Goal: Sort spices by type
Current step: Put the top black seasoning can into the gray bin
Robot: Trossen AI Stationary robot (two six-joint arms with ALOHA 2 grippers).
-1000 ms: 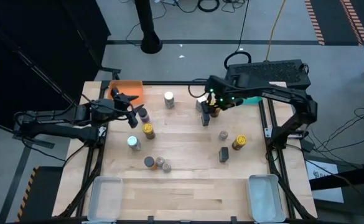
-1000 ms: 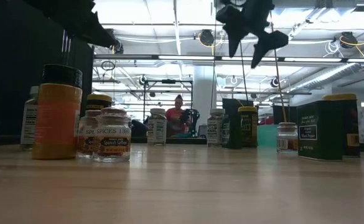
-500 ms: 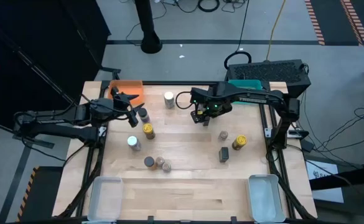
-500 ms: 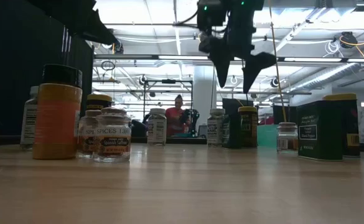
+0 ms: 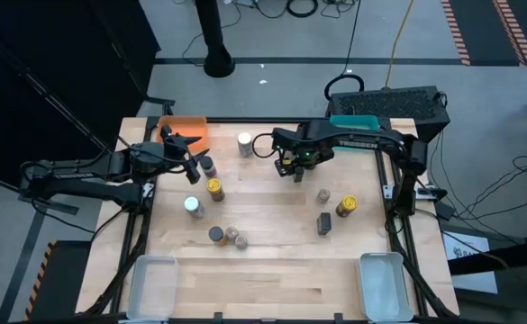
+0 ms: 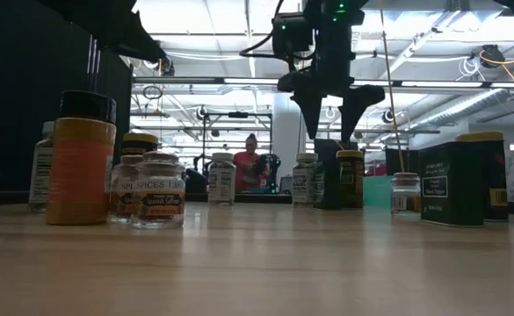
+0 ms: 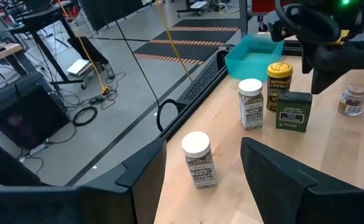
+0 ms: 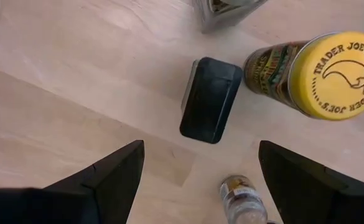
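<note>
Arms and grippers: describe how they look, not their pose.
Both arms are matte black jointed links with black cables looped alongside. The left gripper and right gripper each have two dark, tapering, wedge-shaped fingers. Green indicator lights glow near the right wrist.

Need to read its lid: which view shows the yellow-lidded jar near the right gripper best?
Right wrist view: the yellow-lidded jar sits close, print legible. Left wrist view shows its side, farther off; low view, small at the back; high view, hidden under the right arm.
</note>
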